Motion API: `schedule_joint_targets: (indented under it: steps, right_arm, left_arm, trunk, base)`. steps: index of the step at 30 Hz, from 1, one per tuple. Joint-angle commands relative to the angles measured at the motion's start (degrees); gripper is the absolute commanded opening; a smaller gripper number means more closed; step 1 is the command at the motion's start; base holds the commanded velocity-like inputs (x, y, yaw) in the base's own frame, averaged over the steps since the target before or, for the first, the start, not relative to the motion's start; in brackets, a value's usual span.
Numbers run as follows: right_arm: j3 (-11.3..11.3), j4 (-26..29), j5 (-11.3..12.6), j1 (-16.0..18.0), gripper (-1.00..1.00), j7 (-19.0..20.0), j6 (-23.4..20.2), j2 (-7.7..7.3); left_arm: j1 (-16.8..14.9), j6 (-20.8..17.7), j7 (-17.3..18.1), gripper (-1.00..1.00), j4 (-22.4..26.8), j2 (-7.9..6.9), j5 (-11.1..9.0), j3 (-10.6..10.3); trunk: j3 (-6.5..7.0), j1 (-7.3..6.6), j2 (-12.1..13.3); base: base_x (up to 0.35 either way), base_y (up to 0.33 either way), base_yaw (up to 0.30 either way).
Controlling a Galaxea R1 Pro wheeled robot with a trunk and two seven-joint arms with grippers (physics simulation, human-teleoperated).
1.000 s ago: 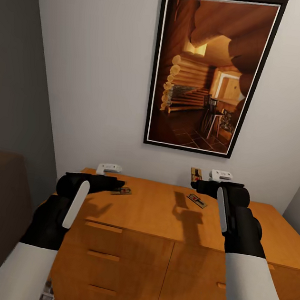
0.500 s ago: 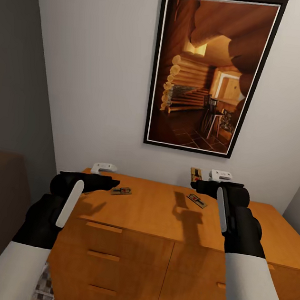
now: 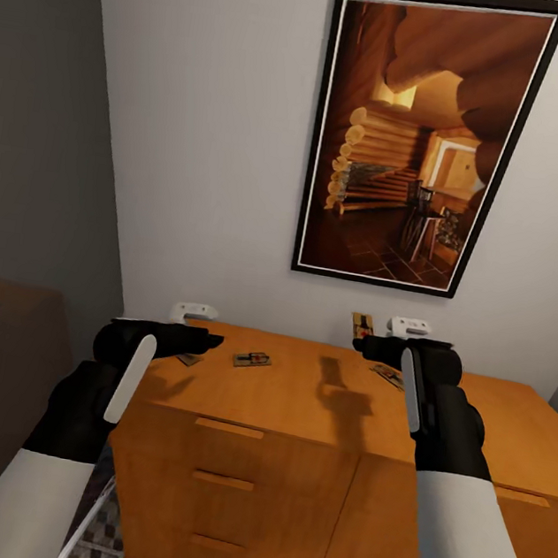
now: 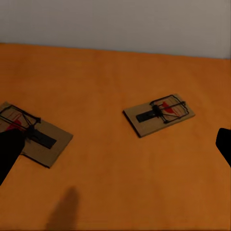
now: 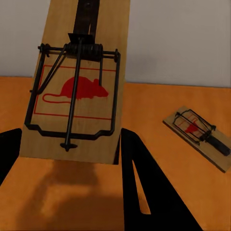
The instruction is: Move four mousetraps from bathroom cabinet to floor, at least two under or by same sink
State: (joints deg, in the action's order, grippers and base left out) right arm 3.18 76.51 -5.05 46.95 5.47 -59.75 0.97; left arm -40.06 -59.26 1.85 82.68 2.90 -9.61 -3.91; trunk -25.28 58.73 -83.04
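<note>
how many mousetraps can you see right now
4. One mousetrap is held upright in the right gripper; one lies on the cabinet just beside that arm; one lies mid-top; one sits by the left gripper.

A mousetrap [image 3: 362,325] is held upright by the right end effector [image 3: 366,344] above the orange-brown cabinet [image 3: 288,459], on which three mousetraps [image 3: 252,360] are laid beneath a framed log-cabin picture [image 3: 420,144].

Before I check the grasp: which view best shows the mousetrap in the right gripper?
The right wrist view: the held mousetrap is close, red mouse print and wire clear. The head view shows it small, upright at the right gripper.
</note>
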Motion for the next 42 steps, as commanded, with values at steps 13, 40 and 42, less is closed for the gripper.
schedule_joint_targets:
  steps: [13,40,42]
  right_arm:
    - [0.1,0.0,-0.2,0.0,-1.00,0.7,-0.2,0.21]
    - [0.1,-3.9,-0.5,0.0,-1.00,0.7,-0.2,0.17]
    - [0.1,-3.8,-0.5,0.1,-1.00,0.8,-0.2,-0.04]
  left_arm:
    - [0.0,-0.2,0.2,1.00,0.0,0.09,0.0,0.0]
    - [0.0,-0.1,0.1,1.00,-0.4,0.29,0.1,0.0]
    - [0.0,-0.1,0.1,1.00,-0.5,0.64,0.0,0.0]
  trunk:
    - [-0.07,0.00,0.0]
    - [-0.07,0.00,0.0]
    - [-0.07,0.00,0.0]
  base:
    - [0.000,0.023,0.000]
    - [0.000,0.000,0.000]
    - [0.008,0.004,0.000]
